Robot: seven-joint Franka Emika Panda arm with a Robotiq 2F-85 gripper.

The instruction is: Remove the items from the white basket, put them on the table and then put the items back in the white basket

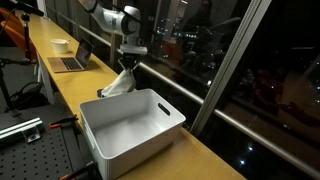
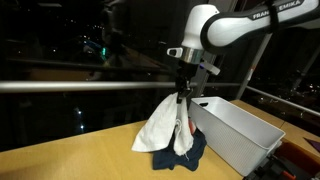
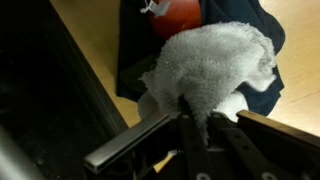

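Observation:
On the wooden table (image 2: 70, 150), beside the white basket (image 2: 240, 135), lies a pile of cloth items. My gripper (image 2: 181, 93) is shut on the white cloth (image 2: 160, 128), which it pinches at the top so that the cloth hangs like a tent. In the wrist view the white cloth (image 3: 210, 65) is squeezed between the fingers of the gripper (image 3: 192, 118). Under it lie the dark navy cloth (image 3: 262, 25) and a reddish piece (image 3: 178, 14). The navy cloth (image 2: 195, 152) also shows at the pile's foot. The basket (image 1: 132, 125) looks empty inside.
A dark window with a metal rail (image 2: 80, 86) runs along the table's far edge. A laptop (image 1: 72, 58) and a bowl (image 1: 60, 45) sit further down the table. A black perforated board (image 1: 30, 140) lies beside the basket.

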